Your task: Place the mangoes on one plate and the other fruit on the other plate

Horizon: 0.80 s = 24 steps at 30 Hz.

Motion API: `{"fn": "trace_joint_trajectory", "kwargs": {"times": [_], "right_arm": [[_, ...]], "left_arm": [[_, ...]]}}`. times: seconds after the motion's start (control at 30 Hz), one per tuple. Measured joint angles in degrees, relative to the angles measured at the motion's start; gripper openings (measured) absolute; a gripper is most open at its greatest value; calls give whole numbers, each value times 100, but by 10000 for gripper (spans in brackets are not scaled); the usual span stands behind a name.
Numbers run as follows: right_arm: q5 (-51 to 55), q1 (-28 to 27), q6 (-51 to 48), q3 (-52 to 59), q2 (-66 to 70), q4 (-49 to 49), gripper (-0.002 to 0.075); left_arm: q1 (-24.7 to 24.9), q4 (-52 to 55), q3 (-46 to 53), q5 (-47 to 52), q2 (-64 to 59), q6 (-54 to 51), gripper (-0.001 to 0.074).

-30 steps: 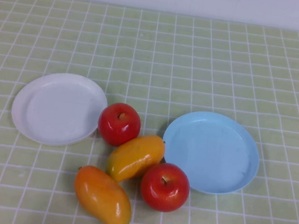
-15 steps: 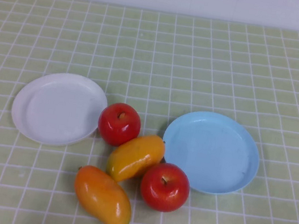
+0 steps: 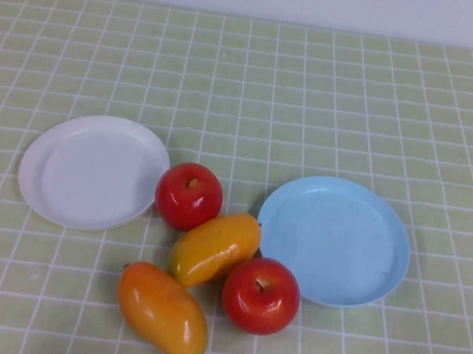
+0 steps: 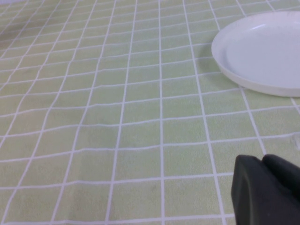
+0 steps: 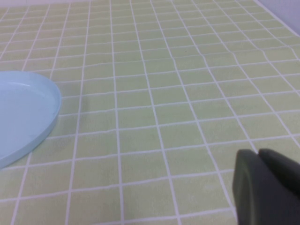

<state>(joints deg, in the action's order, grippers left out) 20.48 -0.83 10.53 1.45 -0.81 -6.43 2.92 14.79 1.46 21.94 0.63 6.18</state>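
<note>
Two mangoes lie at the table's middle front: a yellow-orange mango and a deeper orange mango nearer the front edge. One red apple sits beside the white plate, the other red apple beside the light blue plate. Both plates hold nothing. No arm shows in the high view. My left gripper is shut, low over the cloth near the white plate. My right gripper is shut, low over the cloth to one side of the blue plate.
A green checked cloth covers the whole table up to a white wall at the back.
</note>
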Motion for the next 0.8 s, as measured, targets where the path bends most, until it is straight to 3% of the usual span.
{"fn": "trace_joint_trajectory", "kwargs": {"times": [0.47, 0.8], "right_arm": [[0, 0, 0, 0, 0, 0, -17], [0, 0, 0, 0, 0, 0, -17]], "left_arm": [[0, -19, 0, -38, 0, 33, 2], [0, -1787, 0, -1003, 0, 1616, 2]]}}
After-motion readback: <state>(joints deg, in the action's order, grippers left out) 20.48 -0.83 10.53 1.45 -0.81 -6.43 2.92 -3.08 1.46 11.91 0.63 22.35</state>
